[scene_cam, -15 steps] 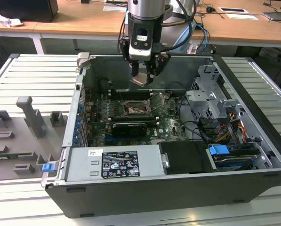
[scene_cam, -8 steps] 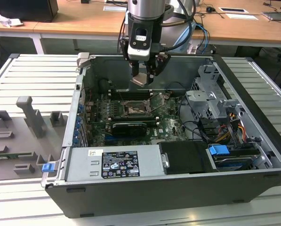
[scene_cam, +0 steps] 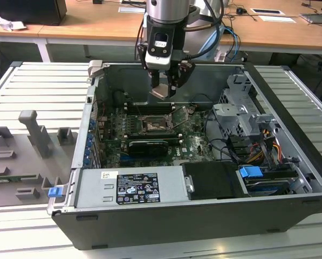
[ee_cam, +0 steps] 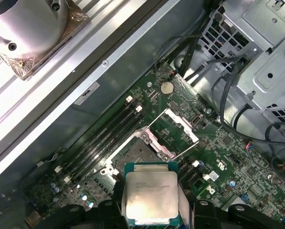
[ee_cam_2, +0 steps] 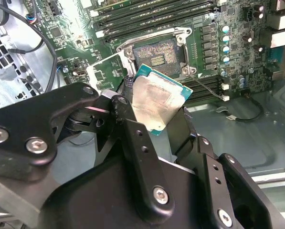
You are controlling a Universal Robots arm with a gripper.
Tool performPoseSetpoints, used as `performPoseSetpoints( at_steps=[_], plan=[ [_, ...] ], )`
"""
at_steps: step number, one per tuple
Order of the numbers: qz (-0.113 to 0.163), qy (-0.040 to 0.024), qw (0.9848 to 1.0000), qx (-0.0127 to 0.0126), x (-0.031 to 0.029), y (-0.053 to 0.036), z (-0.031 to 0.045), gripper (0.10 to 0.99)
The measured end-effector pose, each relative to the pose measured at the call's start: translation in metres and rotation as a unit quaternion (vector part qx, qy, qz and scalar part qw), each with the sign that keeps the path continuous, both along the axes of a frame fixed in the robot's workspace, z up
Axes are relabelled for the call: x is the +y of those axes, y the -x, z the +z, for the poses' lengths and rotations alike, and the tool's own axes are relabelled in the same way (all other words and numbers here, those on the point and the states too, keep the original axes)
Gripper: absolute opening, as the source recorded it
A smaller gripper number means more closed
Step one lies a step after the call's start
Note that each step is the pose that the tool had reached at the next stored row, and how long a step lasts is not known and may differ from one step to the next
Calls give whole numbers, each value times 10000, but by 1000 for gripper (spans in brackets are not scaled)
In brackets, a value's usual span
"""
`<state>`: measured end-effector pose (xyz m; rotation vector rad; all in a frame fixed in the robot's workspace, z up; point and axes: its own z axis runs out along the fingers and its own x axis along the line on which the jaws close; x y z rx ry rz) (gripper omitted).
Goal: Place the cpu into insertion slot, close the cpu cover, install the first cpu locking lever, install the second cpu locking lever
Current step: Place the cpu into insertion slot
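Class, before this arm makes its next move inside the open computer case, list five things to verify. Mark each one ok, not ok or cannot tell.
1. Grip: the pale silver square cpu is clamped by its edges between the black jaws: ok.
2. Socket: the square dark insertion slot with its silver rim is empty, with its contacts bare: ok.
3. Cover: the thin silver hinged cpu cover is swung open, off the slot: ok.
4. Clearance: in the exterior view the cpu hangs in the air above the slot, apart from it: ok.
5. Orientation: the cpu's corners are matched to the slot: cannot tell.
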<state>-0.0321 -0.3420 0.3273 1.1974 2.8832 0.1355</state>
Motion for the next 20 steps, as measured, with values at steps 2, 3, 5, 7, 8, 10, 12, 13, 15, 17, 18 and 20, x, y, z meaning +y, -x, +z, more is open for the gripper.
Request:
performPoseSetpoints(
  at_steps=[2,3,5,7,8,10,12,13,15,17,18,20],
  plan=[
    [0,0,10000,0,0,0,-7,525],
    [0,0,10000,0,0,0,-10,525],
    [-1,0,10000,0,0,0,-18,525],
    [-20,2,10000,1,0,0,-21,525],
    [-42,2,10000,0,0,0,-23,525],
    [-181,1,9998,0,0,0,-26,525],
    [-291,1,9996,0,0,0,-28,525],
    [-409,1,9992,0,0,0,-29,525],
    [-536,1,9986,0,0,0,-30,525],
    [-684,1,9977,0,0,0,-37,525],
    [-692,2,9976,0,0,0,-42,525],
    [-692,1,9976,0,0,0,-49,525]
  ],
)
